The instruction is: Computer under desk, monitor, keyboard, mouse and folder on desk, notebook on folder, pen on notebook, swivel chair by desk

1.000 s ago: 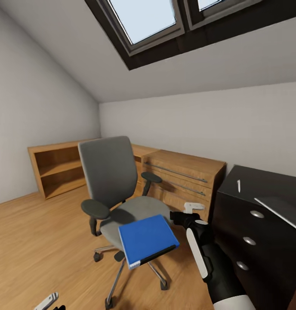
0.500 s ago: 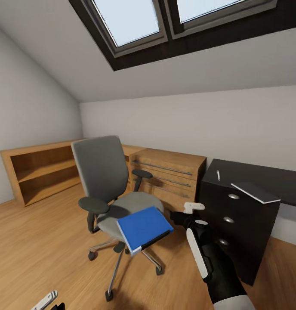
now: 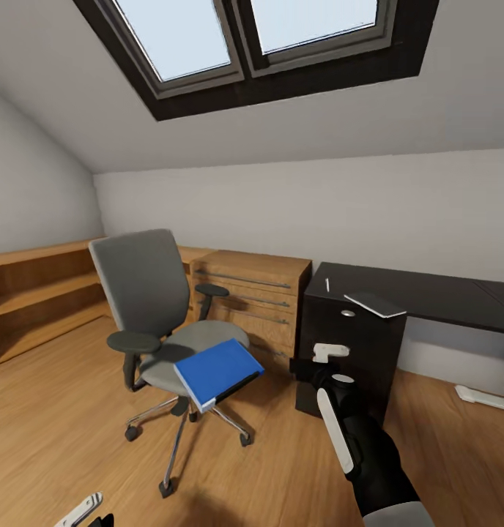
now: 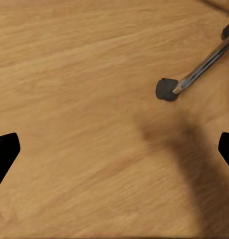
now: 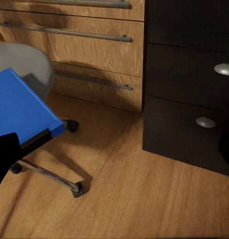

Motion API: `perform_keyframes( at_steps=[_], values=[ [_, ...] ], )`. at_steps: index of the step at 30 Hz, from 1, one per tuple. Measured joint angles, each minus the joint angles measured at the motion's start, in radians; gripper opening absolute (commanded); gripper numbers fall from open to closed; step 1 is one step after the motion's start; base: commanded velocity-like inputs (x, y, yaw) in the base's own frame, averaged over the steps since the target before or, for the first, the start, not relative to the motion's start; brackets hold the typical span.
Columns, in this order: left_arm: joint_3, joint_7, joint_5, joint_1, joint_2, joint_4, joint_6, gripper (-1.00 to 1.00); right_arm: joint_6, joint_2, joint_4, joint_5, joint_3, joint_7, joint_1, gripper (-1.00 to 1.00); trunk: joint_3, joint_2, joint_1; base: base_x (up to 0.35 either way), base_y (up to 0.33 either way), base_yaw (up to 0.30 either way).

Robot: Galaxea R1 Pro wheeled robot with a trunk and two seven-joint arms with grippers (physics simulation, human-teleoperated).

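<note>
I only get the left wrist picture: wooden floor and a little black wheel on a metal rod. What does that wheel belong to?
Observer: That caster is on the swivel chair, a grey office chair standing left of the desk in the head view.
Operator: Is anything on the chair?
Observer: Yes, a blue folder lies on the seat, jutting over its front edge.
Operator: And on the desk?
Observer: A grey notebook near the desk's end, with a white pen beside it.

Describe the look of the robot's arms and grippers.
The right arm is glossy black with a long white oval panel; its wrist ends in a mostly black gripper with a small white piece on top. The left gripper shows as a light grey tip. Fingers look plain black. No cables or markings are visible.
</note>
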Motion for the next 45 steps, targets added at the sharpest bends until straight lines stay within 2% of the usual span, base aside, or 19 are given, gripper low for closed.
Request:
perform_keyframes(
  at_steps=[10, 13, 18, 19, 20, 21, 22, 24, 26, 27, 28, 32, 35, 36, 37, 39, 43, 44, 45],
  values=[
    [0.003, 0.001, 0.005, 0.000, 0.003, -0.018, 0.003, 1.00, -0.069, 0.000, 0.066, 0.001, 0.003, 0.000, 0.000, 1.00, -0.013, 0.000, 0.000, -0.002, 0.000, -0.132],
    [0.004, 0.001, 0.006, 0.000, 0.001, -0.046, 0.004, 1.00, -0.088, 0.000, 0.087, 0.000, 0.002, 0.004, 0.000, 1.00, -0.016, 0.000, 0.000, 0.000, 0.000, -0.024],
    [0.002, -0.001, 0.007, 0.000, 0.001, -0.124, 0.033, 1.00, -0.140, 0.000, 0.131, -0.005, 0.002, 0.012, 0.000, 1.00, -0.032, -0.035, 0.019, 0.000, 0.000, -0.002],
    [0.002, -0.002, 0.008, 0.000, 0.000, -0.150, 0.064, 1.00, -0.148, 0.000, 0.139, -0.006, 0.001, 0.013, 0.000, 1.00, -0.035, -0.042, 0.023, 0.000, 0.000, 0.000],
    [0.004, -0.003, 0.008, 0.000, 0.000, -0.214, 0.161, 1.00, -0.163, 0.000, 0.149, -0.007, -0.002, 0.014, 0.000, 1.00, -0.038, -0.049, 0.027, 0.000, 0.000, 0.000],
    [0.004, -0.003, 0.008, 0.000, 0.000, -0.237, 0.192, 1.00, -0.169, 0.000, 0.150, -0.008, -0.002, 0.014, 0.000, 1.00, -0.041, -0.056, 0.031, 0.000, 0.000, 0.000],
    [0.005, -0.004, 0.014, 0.000, 0.000, -0.306, 0.280, 1.00, -0.188, 0.000, 0.155, -0.008, -0.002, 0.014, 0.000, 1.00, -0.044, -0.063, 0.034, 0.000, 0.000, 0.000],
    [0.006, -0.005, 0.035, 0.000, -0.001, -0.387, 0.371, 1.00, -0.218, 0.000, 0.167, -0.008, -0.001, 0.014, 0.000, 1.00, -0.051, -0.077, 0.042, 0.000, 0.000, 0.000],
    [0.006, -0.006, 0.076, 0.001, 0.000, -0.467, 0.468, 1.00, -0.256, 0.001, 0.185, -0.008, -0.001, 0.015, 0.000, 1.00, -0.057, -0.091, 0.050, 0.000, 0.000, 0.000],
    [0.007, -0.006, 0.116, 0.000, 0.001, -0.520, 0.547, 1.00, -0.279, 0.001, 0.194, -0.008, 0.000, 0.018, 0.000, 1.00, -0.060, -0.098, 0.053, 0.000, 0.000, 0.000],
    [0.007, -0.005, 0.196, 0.000, 0.001, -0.604, 0.688, 1.00, -0.304, 0.002, 0.202, -0.008, -0.001, 0.038, 0.000, 1.00, -0.063, -0.105, 0.057, 0.000, 0.000, 0.000],
    [0.008, -0.005, 0.280, 0.001, 0.001, -0.658, 0.764, 1.00, -0.317, 0.001, 0.210, -0.008, -0.004, 0.064, 0.000, 1.00, -0.076, -0.133, 0.073, 0.000, 0.000, 0.000],
    [0.008, -0.003, 0.306, 0.001, 0.000, -0.648, 0.780, 1.00, -0.318, 0.000, 0.211, -0.008, -0.007, 0.071, 0.000, 1.00, -0.085, -0.154, 0.084, 0.000, 0.000, 0.047],
    [0.005, -0.003, 0.236, 0.001, 0.003, -0.503, 0.703, 1.00, -0.320, 0.000, 0.232, -0.017, -0.007, 0.073, 0.012, 1.00, -0.088, -0.161, 0.088, 0.000, 0.000, 0.198],
    [0.004, -0.004, 0.190, 0.001, 0.001, -0.443, 0.653, 1.00, -0.321, 0.000, 0.237, -0.019, -0.007, 0.073, 0.013, 1.00, -0.092, -0.168, 0.092, 0.000, 0.000, 0.210],
    [0.004, -0.005, 0.157, 0.001, 0.001, -0.421, 0.610, 1.00, -0.322, 0.000, 0.240, -0.019, -0.007, 0.073, 0.014, 1.00, -0.099, -0.182, 0.100, 0.000, 0.000, 0.226],
    [0.004, -0.008, 0.124, 0.001, 0.002, -0.393, 0.569, 1.00, -0.327, 0.000, 0.261, -0.020, -0.008, 0.074, 0.015, 1.00, -0.117, -0.183, 0.102, 0.000, 0.000, 0.191],
    [-0.007, -0.009, 0.121, 0.001, 0.000, -0.405, 0.562, 1.00, -0.445, 0.001, 0.367, -0.022, -0.007, 0.074, 0.015, 1.00, -0.122, -0.184, 0.102, 0.000, 0.000, 0.064],
    [-0.016, -0.010, 0.120, 0.001, -0.001, -0.433, 0.561, 1.00, -0.498, 0.002, 0.403, -0.022, -0.005, 0.074, 0.015, 1.00, -0.126, -0.184, 0.103, 0.000, 0.000, 0.051]
  ],
)
